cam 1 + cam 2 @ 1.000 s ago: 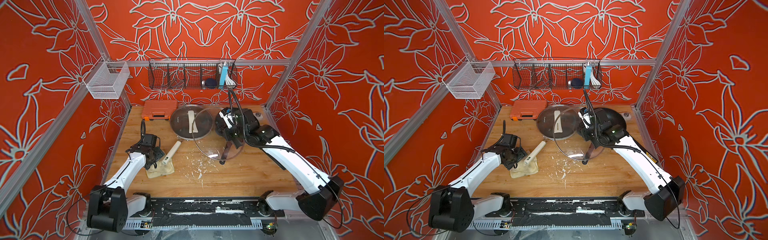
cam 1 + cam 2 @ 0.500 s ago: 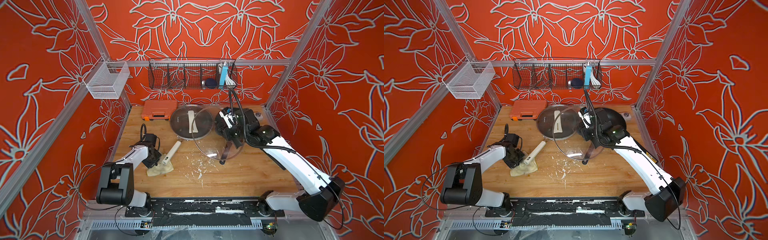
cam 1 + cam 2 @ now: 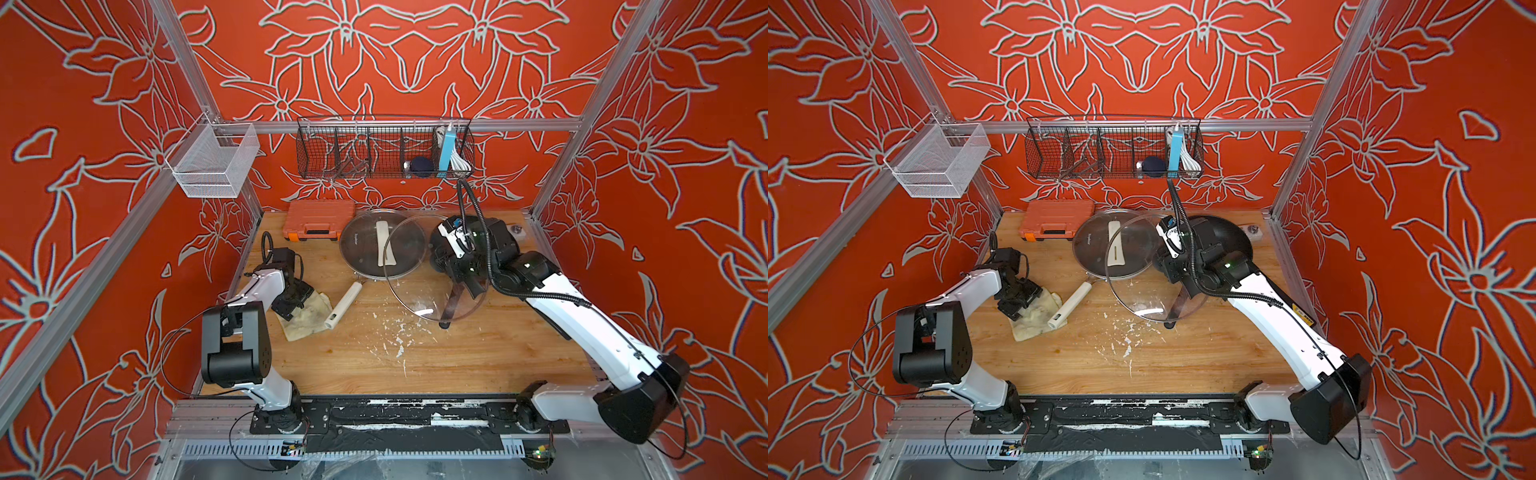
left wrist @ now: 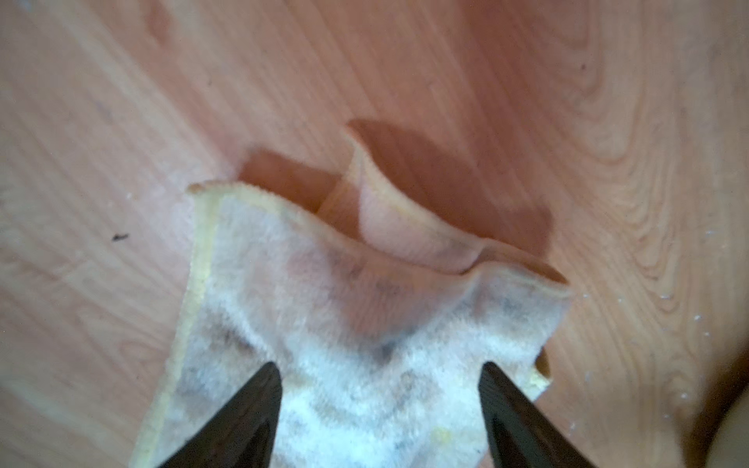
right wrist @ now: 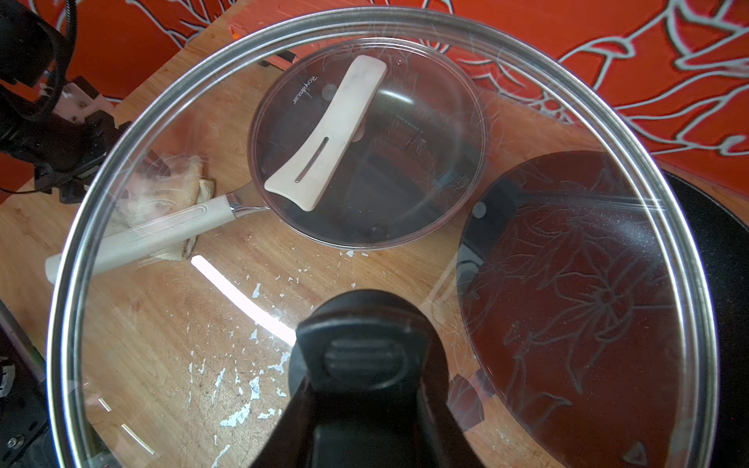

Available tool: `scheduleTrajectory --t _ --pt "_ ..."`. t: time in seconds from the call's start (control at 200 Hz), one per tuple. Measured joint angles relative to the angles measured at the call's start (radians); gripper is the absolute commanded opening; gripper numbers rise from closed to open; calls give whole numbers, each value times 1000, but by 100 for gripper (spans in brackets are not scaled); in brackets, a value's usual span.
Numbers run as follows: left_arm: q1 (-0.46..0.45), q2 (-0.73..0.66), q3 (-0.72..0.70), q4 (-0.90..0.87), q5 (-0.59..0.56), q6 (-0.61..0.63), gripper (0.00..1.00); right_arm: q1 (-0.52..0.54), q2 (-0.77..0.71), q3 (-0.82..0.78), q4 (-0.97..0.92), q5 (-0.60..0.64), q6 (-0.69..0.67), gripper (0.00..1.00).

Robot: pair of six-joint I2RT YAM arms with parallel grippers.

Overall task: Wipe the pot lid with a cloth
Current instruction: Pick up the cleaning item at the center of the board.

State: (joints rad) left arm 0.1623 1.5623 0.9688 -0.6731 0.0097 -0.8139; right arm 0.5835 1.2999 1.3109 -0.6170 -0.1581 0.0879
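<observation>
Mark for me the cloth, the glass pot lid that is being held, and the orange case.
cloth (image 3: 309, 320), in a top view, on its crumpled middle.
pot lid (image 3: 415, 284), in a top view, on its clear glass pane.
orange case (image 3: 319, 218), in a top view, on its top face.

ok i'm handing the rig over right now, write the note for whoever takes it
Left gripper: open, fingers down on either side of the stained cream cloth, not closed on it.
Right gripper: shut on the black knob of the clear glass pot lid, holding it tilted above the wooden table.
Cloth: crumpled on the table at the left; the covered pan's cream handle passes over one edge.
Done: lid lifted and presented.
Left: close on the cloth, carry it to the lid, wipe the glass.
</observation>
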Motion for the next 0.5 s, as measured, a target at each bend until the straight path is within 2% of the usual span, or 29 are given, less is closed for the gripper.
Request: scheduleTrajectory --t 0.205,0.35,0.41,0.5 --pt "-27 -26 -54 -8 12 -17 88 0 -1 -3 2 -1 0 0" --pt "-27 25 -58 8 26 -21 84 0 -8 -4 3 0 0 0" --pt "-27 40 -56 8 25 -21 80 0 -16 -8 5 0 0 0" --pt "-27 48 -52 0 14 -24 65 0 -29 -14 5 0 0 0"
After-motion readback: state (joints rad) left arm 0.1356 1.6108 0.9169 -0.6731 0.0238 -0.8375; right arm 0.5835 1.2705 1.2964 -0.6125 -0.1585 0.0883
